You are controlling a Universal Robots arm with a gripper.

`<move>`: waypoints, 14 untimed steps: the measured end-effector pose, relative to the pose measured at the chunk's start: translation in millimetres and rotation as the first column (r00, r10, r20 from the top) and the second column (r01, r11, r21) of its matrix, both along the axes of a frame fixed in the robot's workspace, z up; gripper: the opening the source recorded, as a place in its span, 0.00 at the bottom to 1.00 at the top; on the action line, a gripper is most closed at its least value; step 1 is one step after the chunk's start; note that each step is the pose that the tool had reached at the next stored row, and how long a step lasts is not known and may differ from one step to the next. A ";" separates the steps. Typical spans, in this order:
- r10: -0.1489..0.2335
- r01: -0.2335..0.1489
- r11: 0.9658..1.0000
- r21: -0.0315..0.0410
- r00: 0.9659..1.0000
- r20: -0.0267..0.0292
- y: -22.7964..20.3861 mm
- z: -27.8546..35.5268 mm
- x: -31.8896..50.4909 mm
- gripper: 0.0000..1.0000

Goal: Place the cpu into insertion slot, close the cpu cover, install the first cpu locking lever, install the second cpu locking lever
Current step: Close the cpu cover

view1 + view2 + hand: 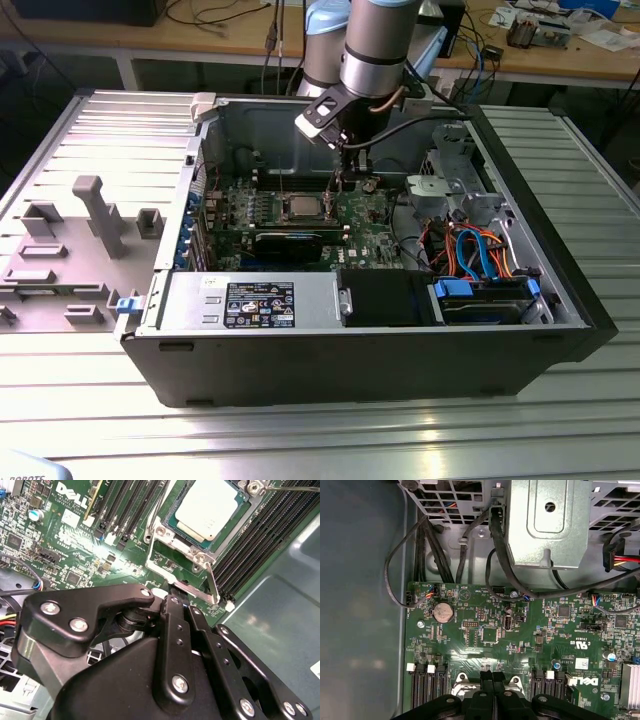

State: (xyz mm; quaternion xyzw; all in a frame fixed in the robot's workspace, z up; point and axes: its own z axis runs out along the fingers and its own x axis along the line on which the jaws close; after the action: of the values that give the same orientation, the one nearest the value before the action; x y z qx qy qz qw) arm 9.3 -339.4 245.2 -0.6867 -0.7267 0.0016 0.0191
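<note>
**Arm reaches straight down into the open computer case point(330, 365)**
The pincer point(345, 176) point(180, 602) point(492, 676) is clenched on nothing, tips low over the green board point(470, 611). The chip point(303, 207) point(207, 507) sits in its socket point(161, 530), silver top bare, just beside the pincer toward the exterior view's left. The cover frame point(194, 589) lies swung off it, between chip and pincer tips.

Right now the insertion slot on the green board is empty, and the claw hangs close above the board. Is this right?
No, the insertion slot is not empty: the cpu lies in it, silver top up, as the second wrist view shows. The claw does hang close above the green board.
</note>
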 end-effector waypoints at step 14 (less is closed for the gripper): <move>0.000 0.000 1.000 0.000 1.000 0.000 0.0 0.0 -4.7 0.11</move>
State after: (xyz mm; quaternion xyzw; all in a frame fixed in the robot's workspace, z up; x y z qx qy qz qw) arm 4.6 -339.4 245.2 -0.6867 -0.7267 0.0016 0.0191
